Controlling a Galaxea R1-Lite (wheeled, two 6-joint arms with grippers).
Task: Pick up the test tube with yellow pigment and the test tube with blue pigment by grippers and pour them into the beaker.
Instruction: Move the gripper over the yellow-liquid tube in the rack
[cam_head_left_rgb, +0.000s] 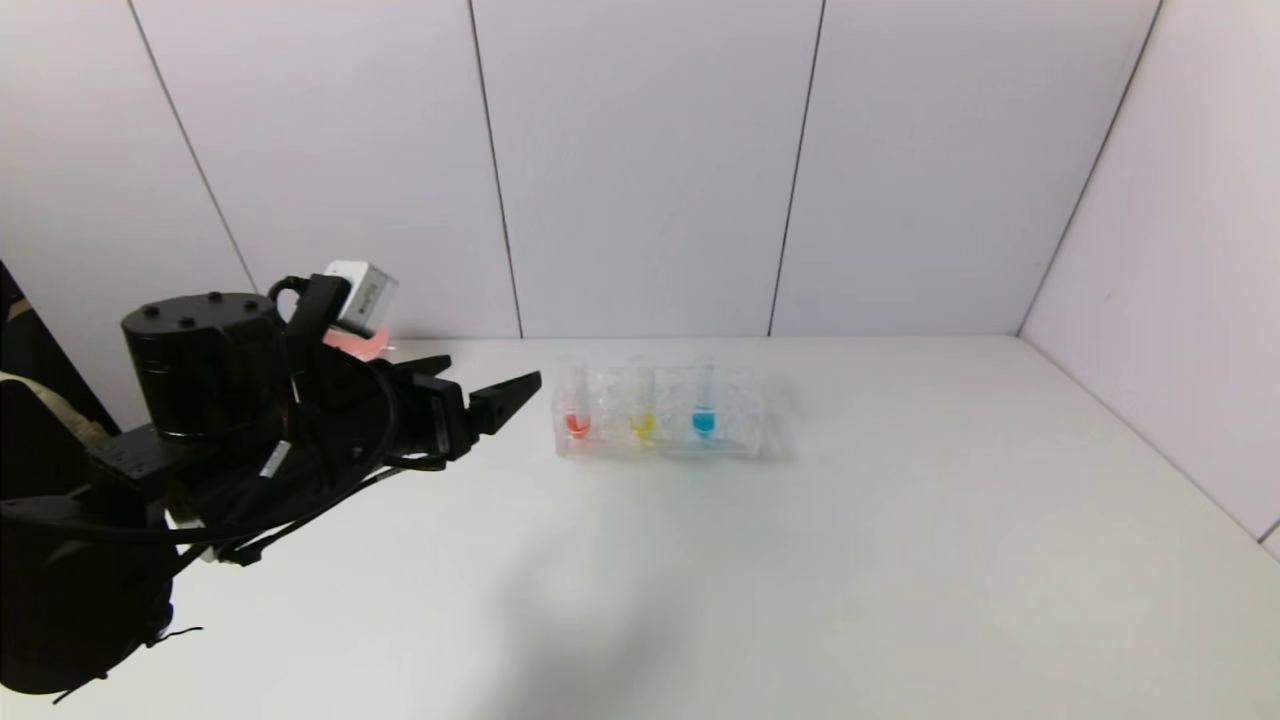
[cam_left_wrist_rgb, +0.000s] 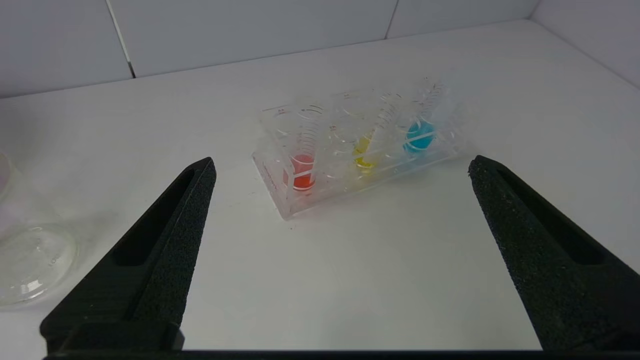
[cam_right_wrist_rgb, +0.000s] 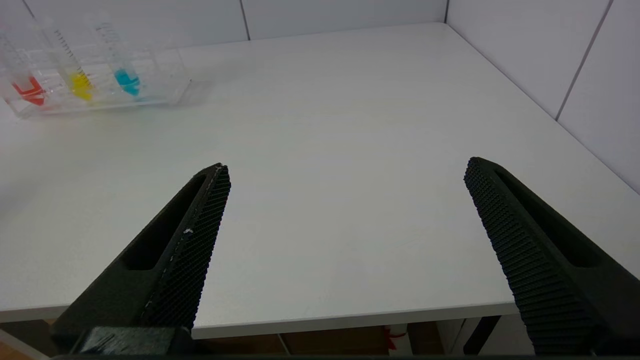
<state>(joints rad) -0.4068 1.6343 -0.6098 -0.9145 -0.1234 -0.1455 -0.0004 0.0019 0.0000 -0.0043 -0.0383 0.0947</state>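
Left claw (cam_head_left_rgb: 485, 385) spread wide beside rack (cam_head_left_rgb: 740, 440), bare table (cam_head_left_rgb: 850, 560) right

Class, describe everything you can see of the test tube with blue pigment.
The test tube with blue pigment is a slim clear tube, glass or plastic by its look, with printed graduation marks and a little bright blue liquid at its tapered tip. It stands roughly upright in the clear rack on the white table, beside the yellow tube, farthest from the red-orange one. Nothing grips it.

Left gripper (cam_head_left_rgb: 490, 385) raised, jaws wide; right gripper (cam_right_wrist_rgb: 345, 170) raised, jaws wide.
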